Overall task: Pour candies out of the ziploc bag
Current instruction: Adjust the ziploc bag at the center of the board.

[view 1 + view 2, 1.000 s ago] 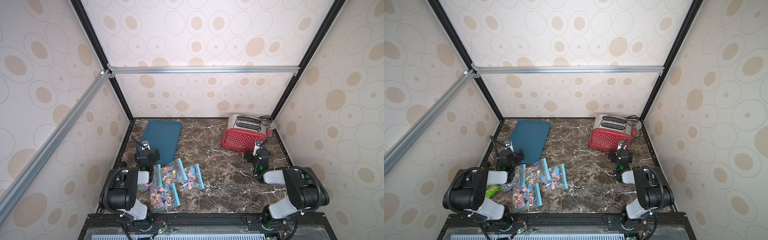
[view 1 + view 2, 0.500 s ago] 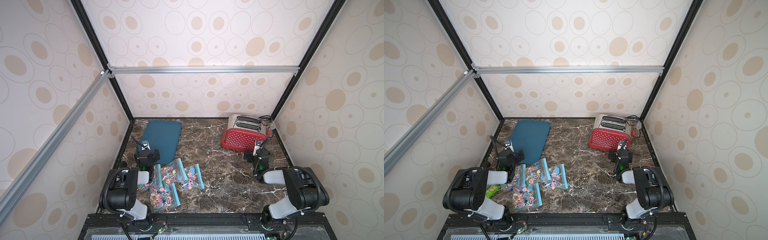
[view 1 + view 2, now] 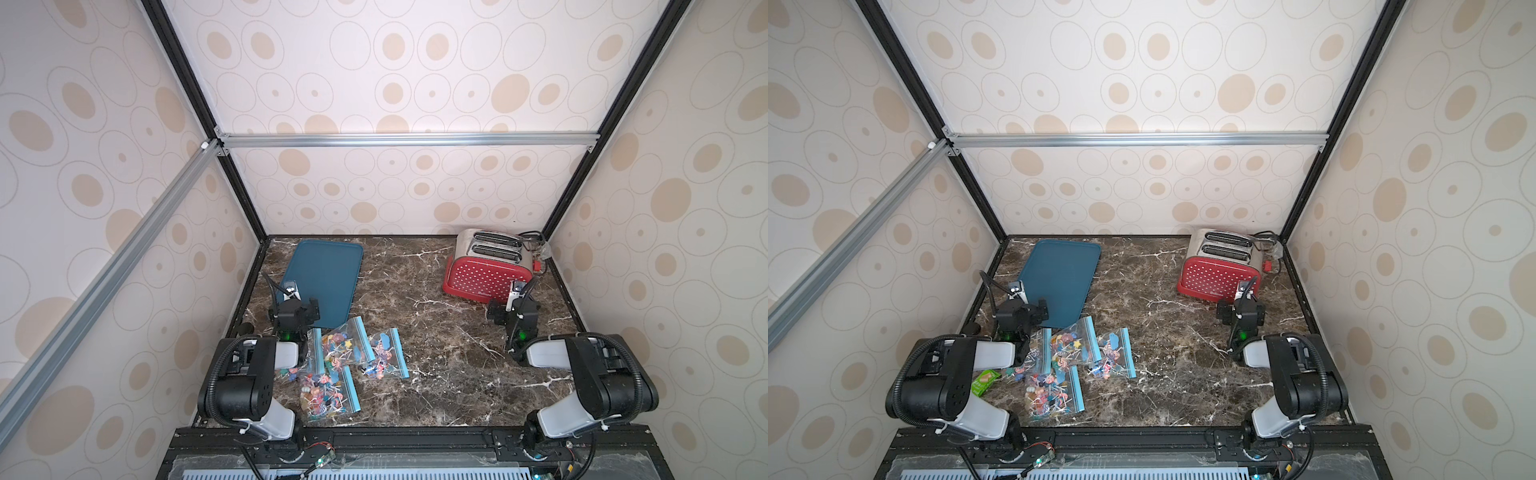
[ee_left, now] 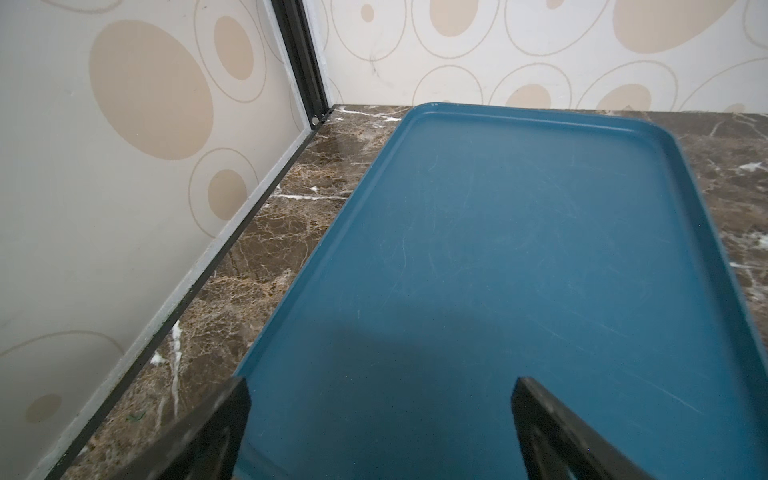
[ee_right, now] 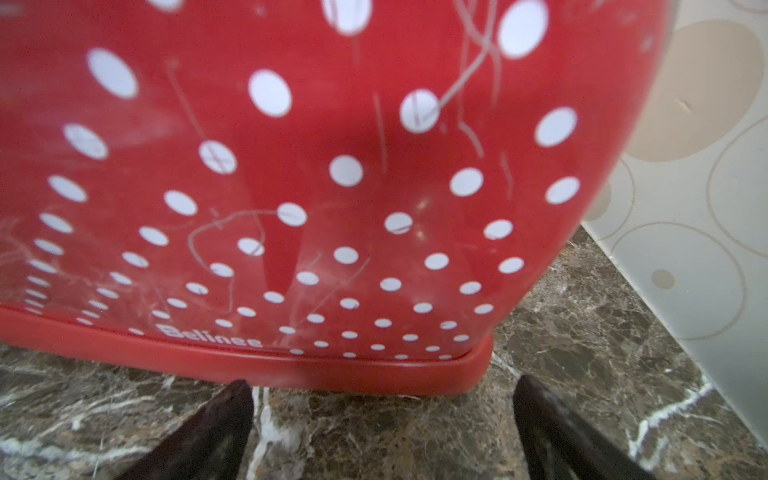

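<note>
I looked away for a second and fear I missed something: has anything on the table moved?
Nothing visibly changed. The left gripper stays open over the blue tray, the right gripper open facing the red toaster; the ziploc bags of candies lie untouched.

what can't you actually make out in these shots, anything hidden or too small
1. Bags: zips open or sealed, too small in both top views.
2. Leftmost bag: partly under the left arm in both top views.
3. Green packet: half behind that arm in a top view; print unreadable.
4. Candies: out of frame in both wrist views, which show only the tray and the toaster.
</note>
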